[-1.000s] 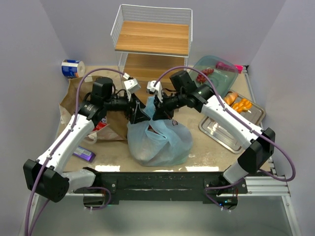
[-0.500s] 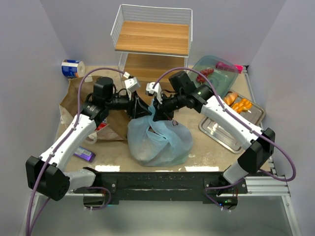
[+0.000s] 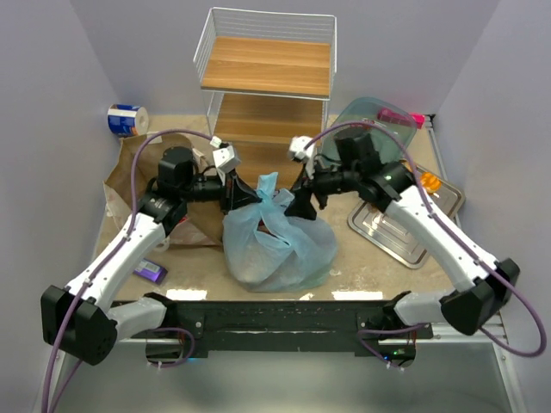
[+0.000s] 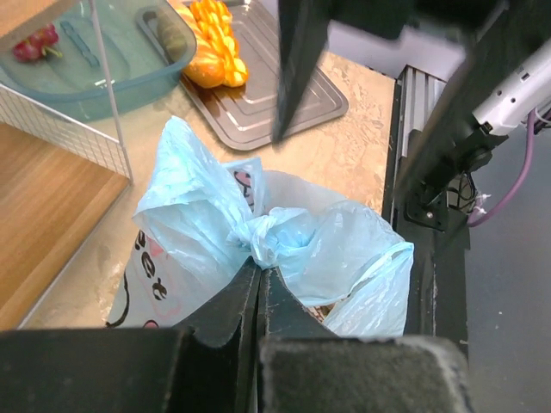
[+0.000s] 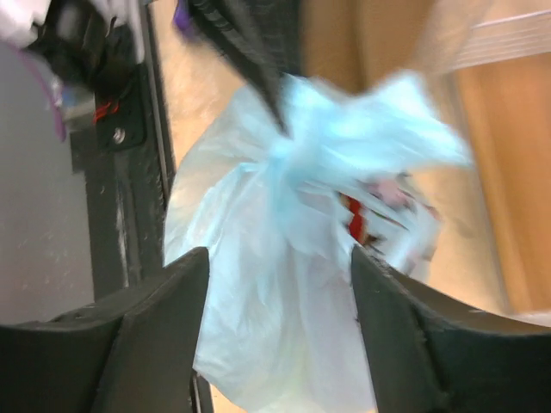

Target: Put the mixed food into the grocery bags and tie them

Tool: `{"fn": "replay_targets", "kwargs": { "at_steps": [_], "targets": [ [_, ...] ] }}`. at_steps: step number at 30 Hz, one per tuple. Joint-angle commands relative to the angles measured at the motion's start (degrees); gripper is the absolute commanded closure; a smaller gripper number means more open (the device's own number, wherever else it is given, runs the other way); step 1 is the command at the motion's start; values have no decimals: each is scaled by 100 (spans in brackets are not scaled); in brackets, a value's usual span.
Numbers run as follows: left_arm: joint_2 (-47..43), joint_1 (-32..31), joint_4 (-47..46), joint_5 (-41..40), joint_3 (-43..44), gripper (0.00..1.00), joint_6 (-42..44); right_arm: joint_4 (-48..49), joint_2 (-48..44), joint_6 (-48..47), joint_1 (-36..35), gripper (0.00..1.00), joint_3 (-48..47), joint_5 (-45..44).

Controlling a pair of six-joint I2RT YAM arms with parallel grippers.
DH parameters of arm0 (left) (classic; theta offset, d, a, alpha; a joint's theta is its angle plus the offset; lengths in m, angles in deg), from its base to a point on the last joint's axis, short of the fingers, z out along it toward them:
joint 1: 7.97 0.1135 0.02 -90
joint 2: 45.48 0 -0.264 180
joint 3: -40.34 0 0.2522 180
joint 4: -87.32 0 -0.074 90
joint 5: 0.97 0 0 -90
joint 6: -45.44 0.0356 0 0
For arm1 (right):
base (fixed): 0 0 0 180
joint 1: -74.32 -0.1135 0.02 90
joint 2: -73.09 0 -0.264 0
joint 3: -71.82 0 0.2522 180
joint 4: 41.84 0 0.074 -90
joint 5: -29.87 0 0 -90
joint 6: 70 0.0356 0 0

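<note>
- Left gripper was pinched shut on blue bag film, just under its knot.
- Right gripper gaped wide, empty, near the knot.
- Bag sat mid-table, knotted; likely done.
- Paper bag lay left, no tie seen; breads on tray: both left to do.
- Bag print: partial letters, unreadable.

Closed fingers on knotted light-blue bag

Right gripper now off the blue bag
</note>
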Motion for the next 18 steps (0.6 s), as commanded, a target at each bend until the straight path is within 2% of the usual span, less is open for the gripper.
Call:
{"fn": "replay_targets", "kwargs": {
  "at_steps": [1,6,12,18],
  "targets": [
    [-372,47,-682,56,-209,100,16,1297,-607,1169,606,22,269,241],
    [-434,56,-683,178,-297,100,25,2140,-643,1559,606,10,454,479],
    [-434,56,-874,258,-332,100,51,2958,-248,1884,615,8,551,672],
    [-469,56,-929,354,-385,100,51,3354,174,1963,615,6,446,830]
  ]
}}
